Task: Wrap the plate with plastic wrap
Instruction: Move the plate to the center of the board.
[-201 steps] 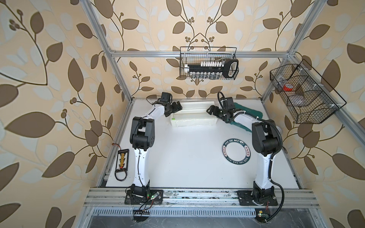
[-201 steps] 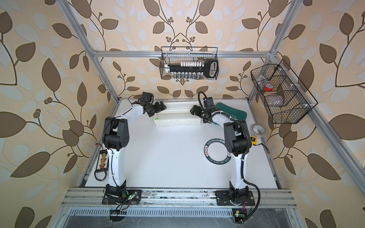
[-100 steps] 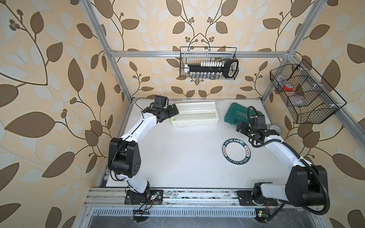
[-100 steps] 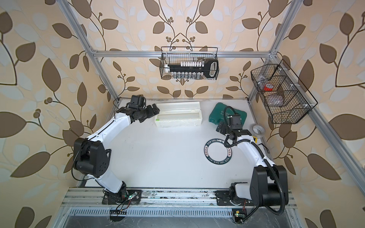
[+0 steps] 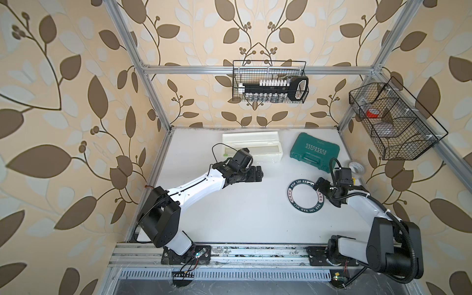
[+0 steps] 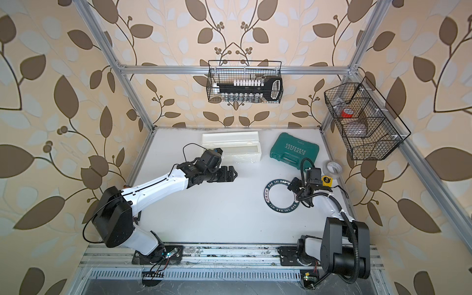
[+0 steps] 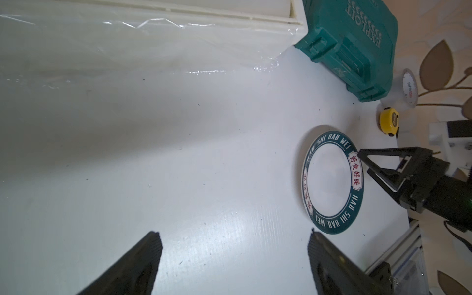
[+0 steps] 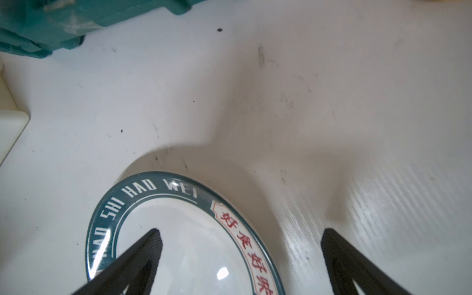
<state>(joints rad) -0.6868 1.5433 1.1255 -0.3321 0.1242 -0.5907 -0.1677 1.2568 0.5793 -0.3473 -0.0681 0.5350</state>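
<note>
The plate [image 5: 305, 195] lies near the bench's [image 5: 242, 217] right edge, its rim seemingly straddled by the spread, empty jaws of the right arm [image 5: 362, 207], while the jaws of the left arm [image 5: 199, 185], also apart and empty, hang nearer the plastic wrap [image 7: 153, 51] at the far edge.

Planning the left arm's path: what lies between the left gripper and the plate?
Nothing: bare tabletop from left gripper to plate, seen in both top views.
</note>
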